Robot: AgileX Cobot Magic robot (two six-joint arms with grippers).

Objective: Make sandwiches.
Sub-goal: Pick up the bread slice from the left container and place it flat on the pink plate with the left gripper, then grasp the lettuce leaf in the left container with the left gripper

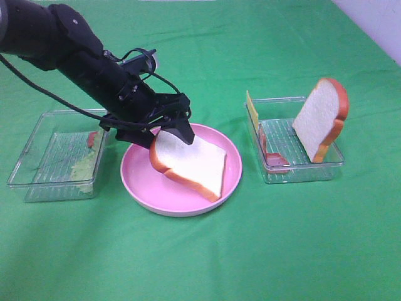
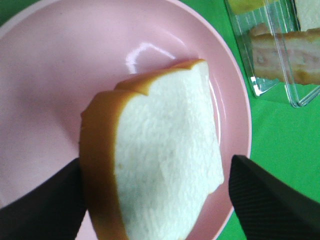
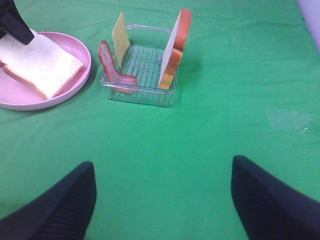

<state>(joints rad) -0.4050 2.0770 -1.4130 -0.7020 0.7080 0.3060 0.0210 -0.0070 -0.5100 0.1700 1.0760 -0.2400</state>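
Note:
A white bread slice (image 1: 191,164) with an orange-brown crust lies on the round pink plate (image 1: 139,183), its near-arm end slightly raised. My left gripper (image 1: 170,135) hovers at that end, open. In the left wrist view the bread slice (image 2: 165,160) sits between the wide-spread fingers (image 2: 270,200) of the left gripper (image 2: 155,162), with a gap on one side. A second bread slice (image 1: 321,119) stands upright in the right tray (image 1: 301,168) with a yellow cheese square (image 1: 252,116) and a bacon strip (image 1: 274,158). My right gripper (image 3: 162,165) is open over bare cloth.
A clear tray (image 1: 37,169) at the left holds pale green lettuce (image 1: 84,168) and a red piece (image 1: 93,138). Green cloth covers the table. The right wrist view shows the plate (image 3: 85,67), the tray (image 3: 142,97), its bread (image 3: 175,50), cheese (image 3: 120,32) and bacon (image 3: 112,70).

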